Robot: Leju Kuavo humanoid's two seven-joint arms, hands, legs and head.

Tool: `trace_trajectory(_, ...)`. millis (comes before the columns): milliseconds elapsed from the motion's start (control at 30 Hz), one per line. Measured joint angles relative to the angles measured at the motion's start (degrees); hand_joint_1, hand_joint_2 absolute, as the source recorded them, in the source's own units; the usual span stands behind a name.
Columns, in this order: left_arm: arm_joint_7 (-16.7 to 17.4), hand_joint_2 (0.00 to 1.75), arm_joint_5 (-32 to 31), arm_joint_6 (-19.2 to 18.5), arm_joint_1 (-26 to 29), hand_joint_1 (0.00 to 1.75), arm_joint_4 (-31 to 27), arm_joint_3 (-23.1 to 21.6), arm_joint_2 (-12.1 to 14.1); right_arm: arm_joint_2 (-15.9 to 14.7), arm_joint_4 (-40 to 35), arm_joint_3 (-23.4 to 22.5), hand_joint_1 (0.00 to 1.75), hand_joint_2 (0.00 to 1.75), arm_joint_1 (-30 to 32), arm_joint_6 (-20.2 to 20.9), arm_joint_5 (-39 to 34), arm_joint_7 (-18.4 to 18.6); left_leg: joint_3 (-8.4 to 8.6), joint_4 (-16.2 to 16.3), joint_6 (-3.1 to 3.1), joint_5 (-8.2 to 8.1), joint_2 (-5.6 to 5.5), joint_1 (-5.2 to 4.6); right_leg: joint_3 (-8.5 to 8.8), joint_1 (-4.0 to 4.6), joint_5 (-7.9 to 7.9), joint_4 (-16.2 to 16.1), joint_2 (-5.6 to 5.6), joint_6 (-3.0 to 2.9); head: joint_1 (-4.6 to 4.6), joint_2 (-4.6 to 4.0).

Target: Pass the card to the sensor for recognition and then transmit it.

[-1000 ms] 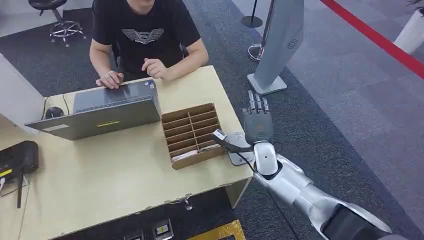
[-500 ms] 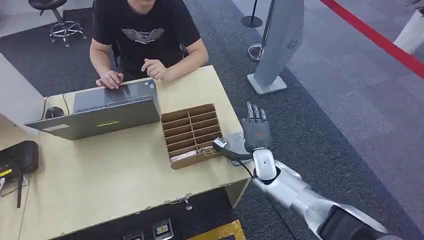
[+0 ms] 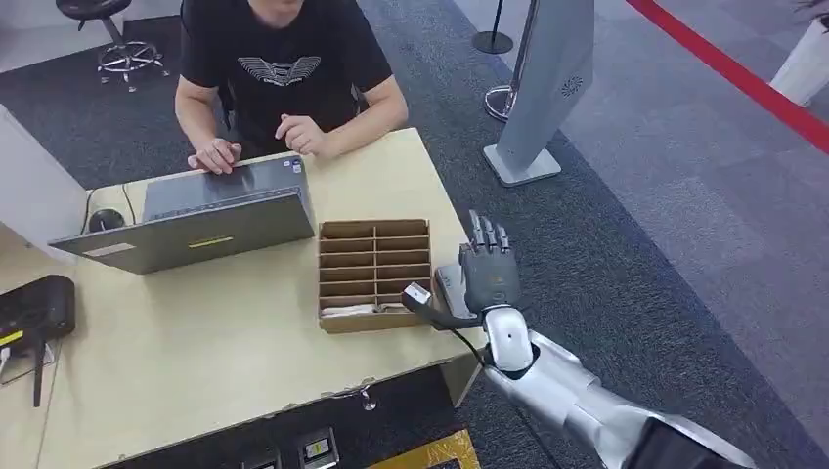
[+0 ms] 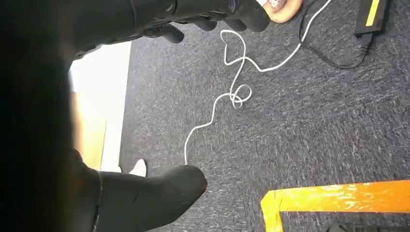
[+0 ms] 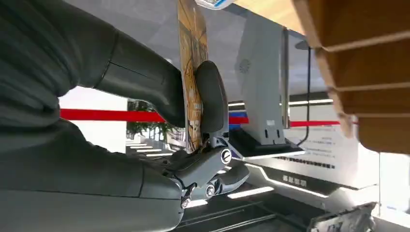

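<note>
The worktop (image 3: 225, 342) carries a divided cardboard tray (image 3: 375, 274) near its right edge, beside a grey sensor pad (image 3: 449, 285) at that edge. The right hand (image 3: 486, 276) hovers over the pad, pinching the card (image 5: 191, 72) between thumb and finger — likely for reading. The left hand is open and empty.

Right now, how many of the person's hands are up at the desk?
2. One hand rests on the far edge of the laptop; the other hand is just past the laptop's corner, over the table.
</note>
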Motion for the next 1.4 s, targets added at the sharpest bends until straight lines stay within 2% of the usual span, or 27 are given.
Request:
trace_trajectory(133,0.0,1.75,-0.1,0.0,0.1,0.00,0.0,0.0,0.0,-1.0,-4.4,-0.8,1.75,1.75,1.5,-0.8,2.7,0.6,0.00,0.0,0.00,0.00,-0.01,-0.01,0.01,-0.01,0.00,0.0,-0.02,0.00,0.00,0.00)
trace_trajectory(433,0.0,1.75,-0.6,0.0,0.2,0.00,0.0,0.0,0.0,-4.4,-18.5,-6.1,1.75,1.75,4.3,-0.5,7.1,0.7,0.01,0.0,0.00,0.00,0.00,-0.02,0.01,-0.03,0.00,0.0,0.00,0.00,0.00,0.00)
trace_trajectory(567,0.0,1.75,-0.8,0.0,0.1,0.00,0.0,0.0,0.0,-5.4,-23.2,-7.3,1.75,1.75,4.6,0.3,7.2,0.7,0.01,0.0,0.00,0.00,0.01,-0.01,0.01,-0.02,0.00,0.0,0.01,0.00,0.00,0.00)
trace_trajectory(667,0.0,1.75,-1.4,0.0,0.1,0.00,0.0,0.2,0.0,-5.6,-25.1,-7.3,1.75,1.75,4.4,1.6,3.5,-0.6,0.01,0.0,0.00,0.00,0.00,-0.01,0.02,-0.01,0.00,0.0,0.01,0.00,0.00,0.00)
trace_trajectory(800,-0.2,1.75,-2.1,0.0,0.1,0.00,0.0,1.0,0.0,-5.6,-26.2,-6.6,1.75,1.75,4.0,2.6,-6.3,-4.1,-0.01,0.0,0.00,0.00,0.00,-0.01,0.03,-0.01,0.00,0.0,-0.01,0.00,0.00,0.00)
trace_trajectory(867,-0.7,1.75,-2.3,0.0,0.1,0.00,0.0,1.4,0.0,-5.5,-26.2,-5.8,1.75,1.75,3.6,2.0,-16.5,-7.5,-0.01,0.0,0.00,0.00,0.00,-0.01,0.03,-0.01,0.00,0.0,-0.01,0.00,0.00,0.00)
trace_trajectory(1000,-1.6,1.75,-2.4,0.0,0.1,0.00,0.0,2.7,-0.1,-5.3,-25.6,-4.2,1.75,1.75,3.6,0.2,-45.0,-19.2,-0.03,0.0,0.00,0.00,-0.01,-0.01,0.01,-0.01,0.00,0.0,-0.03,0.00,0.00,0.00)
trace_trajectory(1067,-1.8,1.75,-2.4,0.0,0.1,0.00,0.0,3.1,-0.1,-5.2,-24.8,-3.8,1.75,1.75,3.7,0.5,-60.2,-26.6,-0.03,0.0,0.00,0.00,-0.01,-0.01,0.01,-0.02,0.00,0.0,-0.03,0.00,0.00,0.00)
trace_trajectory(1167,-1.9,1.75,-2.3,0.0,0.1,0.00,0.0,3.8,-0.2,-5.0,-23.8,-3.7,1.75,1.75,4.1,1.5,-73.6,-33.8,-0.03,0.0,0.00,0.00,-0.01,-0.01,0.00,-0.02,0.00,0.0,-0.03,0.00,0.00,0.00)
trace_trajectory(1300,-1.9,1.75,-2.2,0.0,0.1,0.00,0.0,4.2,-0.2,-4.9,-22.6,-4.0,1.75,1.75,4.7,2.0,-82.6,-39.5,-0.03,0.0,0.00,0.00,0.00,-0.01,-0.01,-0.01,0.00,0.0,-0.02,0.00,0.00,0.00)
trace_trajectory(1400,-1.9,1.75,-2.2,0.0,0.1,0.00,0.0,4.4,-0.2,-5.0,-22.0,-4.4,1.75,1.75,5.1,2.1,-84.4,-40.5,-0.03,0.0,0.00,0.00,0.00,-0.01,-0.01,-0.01,0.00,0.0,-0.01,0.00,0.00,0.00)
